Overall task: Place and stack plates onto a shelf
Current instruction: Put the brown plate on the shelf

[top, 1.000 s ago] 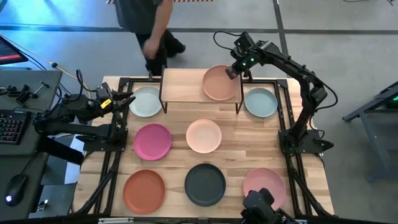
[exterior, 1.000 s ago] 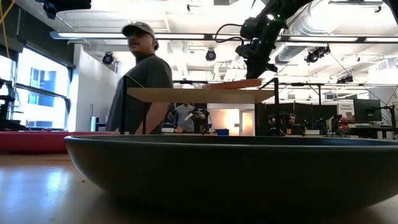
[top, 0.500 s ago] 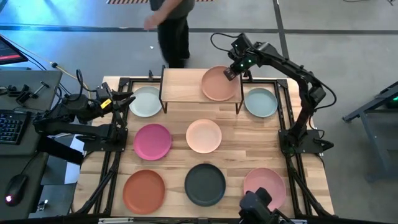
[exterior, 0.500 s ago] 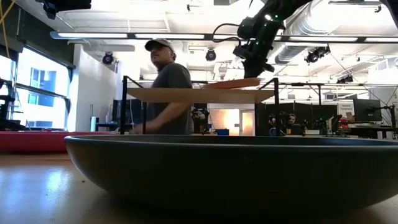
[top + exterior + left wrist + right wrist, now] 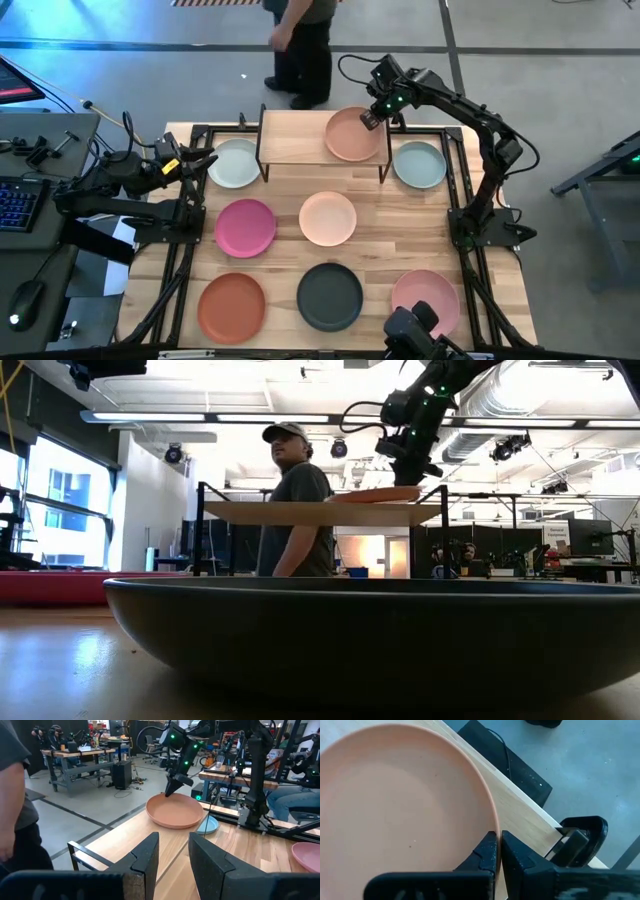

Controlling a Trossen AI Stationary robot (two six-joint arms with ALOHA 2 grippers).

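Tan plate [image 5: 352, 135], round and matte, lies on shelf [image 5: 295, 138].

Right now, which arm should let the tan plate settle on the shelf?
The right one. Its pincer is already shut on the tan plate's rim, over the shelf. The left pincer waits open at the table's left edge, by a grey-green plate.

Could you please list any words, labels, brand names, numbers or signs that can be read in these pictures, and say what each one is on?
None can be read.
The plates, such as the tan plate on the shelf, carry no print.
The yellow tag near the left hand is too small to read.
The screen beside the table shows only a red glow.
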